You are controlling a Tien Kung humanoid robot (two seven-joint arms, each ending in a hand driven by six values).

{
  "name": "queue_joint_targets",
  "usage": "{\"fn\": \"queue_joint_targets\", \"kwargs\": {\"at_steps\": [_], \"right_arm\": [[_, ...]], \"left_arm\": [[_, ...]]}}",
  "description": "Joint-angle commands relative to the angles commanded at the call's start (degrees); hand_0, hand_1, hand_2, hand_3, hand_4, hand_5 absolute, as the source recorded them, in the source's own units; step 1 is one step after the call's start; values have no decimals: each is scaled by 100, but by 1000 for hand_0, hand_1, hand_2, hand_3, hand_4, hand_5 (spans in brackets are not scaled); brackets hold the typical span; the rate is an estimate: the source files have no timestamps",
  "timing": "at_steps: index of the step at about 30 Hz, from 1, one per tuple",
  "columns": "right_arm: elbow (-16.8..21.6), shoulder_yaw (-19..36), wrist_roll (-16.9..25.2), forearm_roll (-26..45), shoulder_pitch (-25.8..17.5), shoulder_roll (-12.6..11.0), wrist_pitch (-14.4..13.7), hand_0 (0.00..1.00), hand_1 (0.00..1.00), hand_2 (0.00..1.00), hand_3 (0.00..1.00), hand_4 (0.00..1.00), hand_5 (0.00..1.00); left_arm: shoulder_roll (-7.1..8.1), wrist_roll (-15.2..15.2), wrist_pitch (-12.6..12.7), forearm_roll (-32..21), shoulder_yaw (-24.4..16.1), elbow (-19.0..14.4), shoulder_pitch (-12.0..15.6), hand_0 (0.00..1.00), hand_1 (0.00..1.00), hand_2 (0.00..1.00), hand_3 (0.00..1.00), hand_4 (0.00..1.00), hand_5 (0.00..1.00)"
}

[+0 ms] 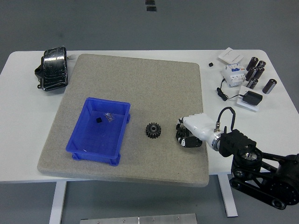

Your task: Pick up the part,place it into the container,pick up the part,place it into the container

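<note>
High head view — down over table (pixel 18 154)

Bare mat (pixel 140 79) is lying open between the right hand (pixel 188 134) and the gear (pixel 153 130); beyond it, the blue bin (pixel 122 129) wall is standing in the way.

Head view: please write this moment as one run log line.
right hand: curled around small dark part, right of gear | gear: on mat | blue bin: small parts inside

No text, label, brand or number can be read anywhere; any print on the small items at the upper right is too small.
</note>
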Motion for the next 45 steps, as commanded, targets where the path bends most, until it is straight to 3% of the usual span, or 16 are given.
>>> {"fn": "queue_joint_targets", "kwargs": {"at_steps": [9,10,15,16,27,28,34,45], "right_arm": [[-4,-17,43,24,-9,15,-70,265,401,357,649,557,401],[-6,-25,45,21,-10,16,-78,262,403,330,564,616,307],[-19,-52,63,11,-5,18,-133,262,403,330,564,616,307],[-24,-55,67,13,-3,18,-141,255,408,324,367,631,255],[-93,-81,114,60,-14,37,-214,252,406,323,336,622,245],[-94,-79,120,62,-12,37,-225,250,404,322,332,626,288],[-99,-74,156,66,1,37,-292,248,404,321,332,615,296],[-45,-53,197,53,66,50,-378,244,408,319,327,592,264]], "left_arm": [[4,-37,23,-77,40,5,10,686,668,643,591,705,277],[4,-42,25,-85,44,6,11,685,668,642,593,704,275],[2,-47,38,-89,35,6,11,685,668,642,593,704,275],[1,-50,39,-95,38,6,10,684,668,643,594,705,280],[5,-65,58,-104,31,7,8,685,667,643,595,704,281],[4,-65,60,-104,30,6,9,685,667,645,596,706,284],[7,-80,76,-119,35,7,6,684,667,647,598,707,290],[2,-117,125,-120,20,6,0,684,666,647,599,709,300]]}}
